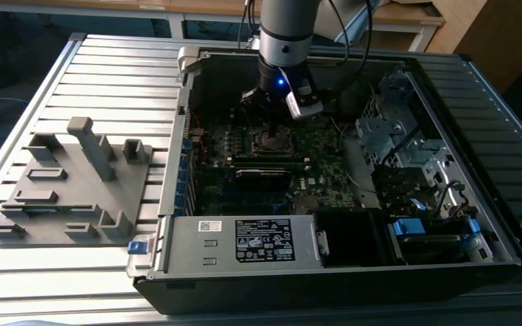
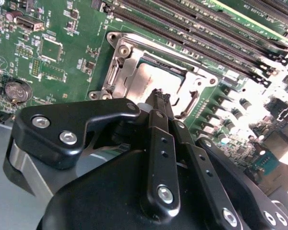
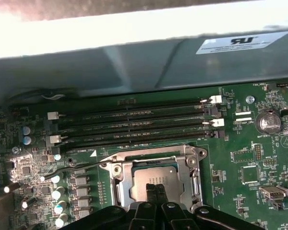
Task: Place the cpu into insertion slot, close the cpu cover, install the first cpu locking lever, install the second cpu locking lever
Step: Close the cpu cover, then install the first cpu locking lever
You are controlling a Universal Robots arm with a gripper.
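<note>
**A:** Where is the cpu?

**B:** It lies flat in the insertion slot on the green motherboard, a dull silver-grey square. The cpu cover, a silvery frame with a cut-out centre, is down around it. The chip's top shows through the opening in both wrist views.

**A:** And the claw?

**B:** It hangs right over the chip, its black fingers drawn together with nothing seen between them. Whether the tips touch the metal cannot be told.

**A:** What is around the socket?

**B:** Long black memory slots run just beside one edge, and a coin cell battery sits further off. A thin dark rod angles out from one corner of the frame over a row of capacitors. In the exterior view the arm reaches down into the open computer case. The case stands on a slatted desk, with a grey fixture tray on the exterior view's left.

**A:** Any writing?

**B:** A white label with dark print is on the case wall. A larger printed label is on the power supply box.
</note>
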